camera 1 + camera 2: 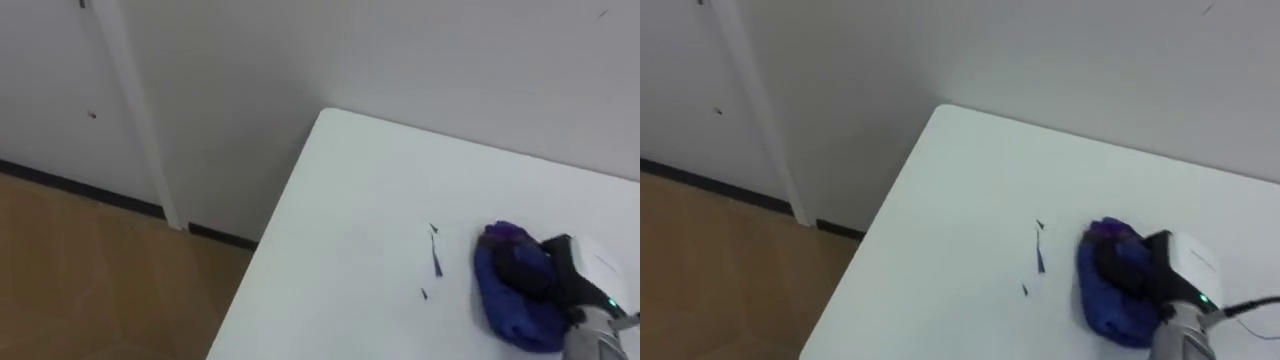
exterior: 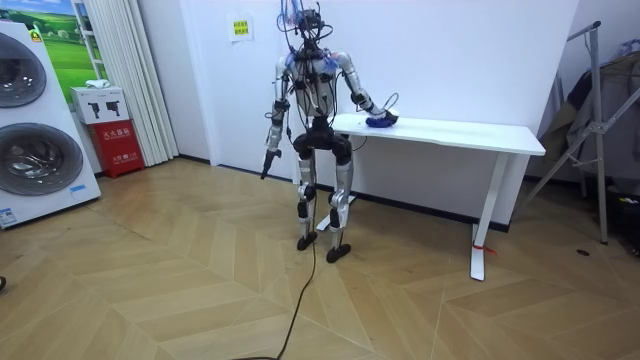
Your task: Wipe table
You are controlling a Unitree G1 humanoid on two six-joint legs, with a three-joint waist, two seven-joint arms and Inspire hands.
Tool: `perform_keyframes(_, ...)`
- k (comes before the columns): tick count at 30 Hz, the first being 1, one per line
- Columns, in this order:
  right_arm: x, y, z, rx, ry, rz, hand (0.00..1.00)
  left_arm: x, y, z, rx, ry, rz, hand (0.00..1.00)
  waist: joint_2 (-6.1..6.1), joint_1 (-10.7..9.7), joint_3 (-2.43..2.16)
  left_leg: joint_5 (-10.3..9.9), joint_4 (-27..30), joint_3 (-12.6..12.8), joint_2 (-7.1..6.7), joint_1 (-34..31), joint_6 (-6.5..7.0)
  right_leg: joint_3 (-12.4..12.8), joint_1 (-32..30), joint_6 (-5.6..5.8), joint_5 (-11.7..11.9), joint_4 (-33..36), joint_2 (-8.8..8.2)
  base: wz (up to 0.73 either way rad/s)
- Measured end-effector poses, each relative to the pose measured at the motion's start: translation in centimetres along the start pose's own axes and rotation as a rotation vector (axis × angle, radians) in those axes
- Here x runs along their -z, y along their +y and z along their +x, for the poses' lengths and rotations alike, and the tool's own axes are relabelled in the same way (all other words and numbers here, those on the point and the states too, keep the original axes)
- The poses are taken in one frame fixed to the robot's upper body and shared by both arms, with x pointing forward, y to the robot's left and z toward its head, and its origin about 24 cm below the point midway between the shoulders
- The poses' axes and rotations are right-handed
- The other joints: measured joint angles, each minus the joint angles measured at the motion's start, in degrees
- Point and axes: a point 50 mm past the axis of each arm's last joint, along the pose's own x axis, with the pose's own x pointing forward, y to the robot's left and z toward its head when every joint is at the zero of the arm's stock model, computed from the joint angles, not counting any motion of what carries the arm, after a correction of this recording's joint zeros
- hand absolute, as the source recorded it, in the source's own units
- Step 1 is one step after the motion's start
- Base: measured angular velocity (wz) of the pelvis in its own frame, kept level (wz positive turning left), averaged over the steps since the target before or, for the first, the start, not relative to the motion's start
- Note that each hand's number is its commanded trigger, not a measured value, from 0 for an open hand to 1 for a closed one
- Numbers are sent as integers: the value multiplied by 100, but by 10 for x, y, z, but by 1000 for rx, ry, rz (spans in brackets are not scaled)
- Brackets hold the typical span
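A crumpled blue cloth lies on the white table near its left end. My right hand rests on top of the cloth, dark fingers curled into its folds. Just left of the cloth, a few small dark blue marks streak the tabletop. From the other eye, the cloth, the hand and the marks stand the same way. In the room view I stand at the table's left end, right hand on the cloth, left hand hanging by my side.
A white wall runs close behind the table. Wooden floor lies left of the table edge. Washing machines, a red box and a metal stand are farther off in the room.
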Motion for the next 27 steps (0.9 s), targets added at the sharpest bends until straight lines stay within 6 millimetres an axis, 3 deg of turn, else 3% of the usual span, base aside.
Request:
perform_keyframes(1, 14, -3, -4, 29, 56, 16, 100, -1, 3, 1, -8, -3, 4, 0, 3, -83, -50, -43, 55, 14, -12, 8, 17, -46, 15, 28, -16, 45, -26, 0)
perform_keyframes(4, 36, -7, -11, 71, 139, 23, 100, -9, 6, 2, -19, -31, 2, 0, 59, -206, -78, -212, 343, 46, 16, 6, 62, -136, -33, 143, -93, 401, -84, -8)
perform_keyframes(6, 38, -7, -12, 69, 160, 20, 100, -20, 5, 2, -19, -63, 12, 0, 87, -209, -73, -275, 509, 67, 45, -29, 97, -137, -88, 145, -98, 611, -161, -14)
perform_keyframes(8, 25, -6, -4, 76, 174, 36, 100, -36, -1, 2, -10, -114, 34, 0, 152, -34, -69, -325, 598, 246, 130, -75, 123, -33, -296, 151, -105, 920, -192, -44)
perform_keyframes(9, 12, -2, 2, 68, 173, 28, 100, -45, -4, 2, -10, -146, 48, 0, 190, 151, -48, -336, 662, 397, 222, -161, 118, 42, -555, 140, -151, 1298, -242, -71)
perform_keyframes(11, -11, 6, 6, 45, 134, -2, 100, -66, -7, 1, -2, -212, 75, 0, 211, 432, -35, -361, 795, 552, 347, -343, 73, 103, -898, 125, -349, 1987, -527, -70)
perform_keyframes(12, -38, 14, 8, 21, 62, -27, 100, -77, -8, 2, 0, -247, 86, 0, 208, 752, -25, -373, 850, 675, 443, -449, -11, 160, -1071, 141, -441, 2230, -792, -101)
perform_keyframes(13, -80, 23, 11, -13, -72, -56, 100, -84, -6, 3, -2, -265, 88, 0, 211, 1021, 22, -416, 965, 666, 557, -587, -104, 232, -1171, 148, -446, 2192, -996, -107)
perform_keyframes(14, -104, 28, 12, -38, -149, -64, 100, -87, -3, 4, -6, -269, 90, 0, 206, 1106, 52, -442, 1033, 632, 631, -676, -165, 274, -1201, 154, -444, 2104, -1044, -71)
perform_keyframes(15, -153, 36, 8, -80, -301, -69, 100, -96, 3, 4, -16, -284, 93, 0, 166, 1180, 96, -492, 1218, 426, 759, -970, -311, 287, -1232, 179, -427, 1842, -1112, -8)
perform_keyframes(16, -195, 35, 5, -96, -435, -59, 100, -115, 6, 3, -26, -333, 103, 0, 101, 1249, 167, -506, 1358, 69, 793, -1263, -395, 215, -1233, 267, -340, 1501, -1187, 19)
perform_keyframes(17, -211, 32, 4, -97, -495, -62, 100, -123, 6, 1, -26, -355, 114, 0, 84, 1334, 189, -478, 1409, -64, 846, -1415, -449, 196, -1229, 298, -274, 1271, -1178, 56)
perform_keyframes(18, -237, 23, 3, -93, -587, -62, 100, -131, 9, 0, -32, -378, 125, 0, 36, 1429, 206, -372, 1413, -368, 931, -1665, -654, 204, -1223, 340, -100, 881, -1151, 85)
perform_keyframes(19, -248, 17, 3, -87, -631, -59, 100, -131, 10, 0, -29, -382, 136, 0, 19, 1420, 210, -272, 1368, -620, 1004, -1766, -820, 194, -1179, 344, 52, 628, -1152, 93)
perform_keyframes(20, -250, 15, 3, -82, -640, -58, 100, -131, 12, 0, -26, -382, 142, 0, 10, 1421, 205, -240, 1342, -692, 1055, -1769, -891, 192, -1167, 353, 105, 533, -1166, 89)
perform_keyframes(22, -241, 10, 9, -67, -628, -83, 100, -107, 19, 5, -25, -323, 139, 0, -71, 1382, 203, -117, 1096, -835, 1308, -1656, -1281, 147, -1237, 373, 285, 361, -1109, 72)
perform_keyframes(23, -234, 10, 11, -67, -619, -99, 100, -106, 21, 5, -28, -322, 138, 0, -106, 1336, 202, -89, 1072, -812, 1385, -1654, -1406, 59, -1288, 358, 395, 438, -1061, 86)
perform_keyframes(24, -212, 11, 16, -82, -581, -149, 100, -97, 21, 6, -24, -296, 141, 0, -67, 1212, 185, 12, 1064, -723, 1605, -1669, -1624, -155, -1310, 802, 23, 860, -965, 98)
perform_keyframes(25, -187, 9, 18, -85, -534, -121, 100, -87, 13, 6, -1, -267, 140, 0, 26, 1081, 165, 185, 1028, -379, 1895, -1697, -1483, -300, -1321, 607, -271, 1212, -776, 88)
perform_keyframes(26, -176, 8, 18, -83, -513, -119, 100, -80, 9, 6, 10, -249, 139, 0, 40, 1044, 158, 329, 973, -152, 1953, -1679, -1416, -327, -1352, 556, -401, 1297, -755, 46)
perform_keyframes(27, -158, 7, 19, -90, -474, -120, 100, -63, 0, 5, 35, -209, 129, 0, 12, 973, 124, 465, 943, 335, 1915, -1552, -1394, -352, -1338, 472, -463, 1316, -715, 16)
